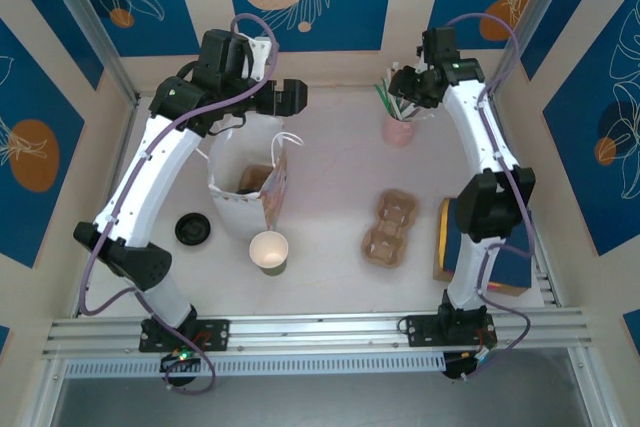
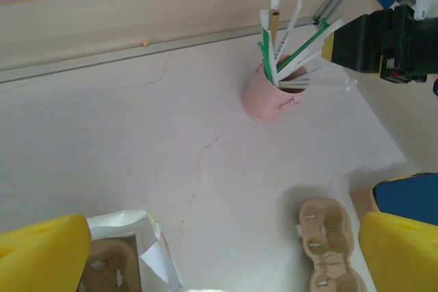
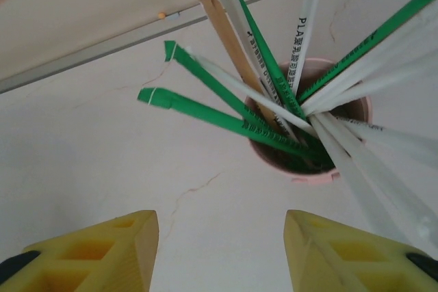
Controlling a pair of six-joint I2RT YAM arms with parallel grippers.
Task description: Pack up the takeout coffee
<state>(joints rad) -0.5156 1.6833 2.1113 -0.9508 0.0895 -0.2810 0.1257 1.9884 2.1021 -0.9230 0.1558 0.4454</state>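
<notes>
Over pink straw cup [image 3: 304,172], R tool [image 3: 219,230] apart, prob. empty; L tool [image 2: 219,241] wide apart.

The left arm [image 1: 150,172] and right arm [image 1: 482,137] share white links, black joint housings and lilac cables [image 1: 86,277]; their jaws are yellow plastic.

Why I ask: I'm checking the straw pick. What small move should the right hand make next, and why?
Probably ease the right hand forward and down toward the pink cup, lining up on one of the straws. They fan out just ahead of it, and nothing sits between its jaws yet.
</notes>
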